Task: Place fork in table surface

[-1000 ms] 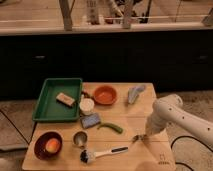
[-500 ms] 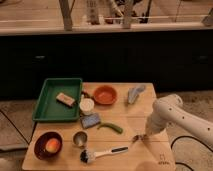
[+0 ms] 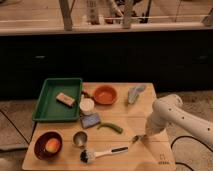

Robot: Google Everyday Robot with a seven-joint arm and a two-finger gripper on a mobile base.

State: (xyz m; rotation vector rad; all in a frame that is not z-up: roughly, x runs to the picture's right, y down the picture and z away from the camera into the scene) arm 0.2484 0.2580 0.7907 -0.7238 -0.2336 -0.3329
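Note:
The fork (image 3: 136, 138) is a small silvery piece low over the light wooden table surface (image 3: 145, 107), just left of my gripper's tip; I cannot tell whether it rests on the wood. My gripper (image 3: 146, 135) reaches down from the white arm (image 3: 170, 115) at the table's right side, near the front. I cannot tell whether it holds the fork. The white-handled, black-bristled dish brush (image 3: 102, 153) lies just left of the fork.
A green tray (image 3: 42, 100) holding a sponge (image 3: 65, 99) sits at the left. An orange bowl (image 3: 105, 94), white cup (image 3: 87, 105), blue sponge (image 3: 90, 120), green pod (image 3: 111, 127), metal cup (image 3: 79, 139), dark bowl (image 3: 47, 145) and grey cloth (image 3: 135, 92) stand on the table.

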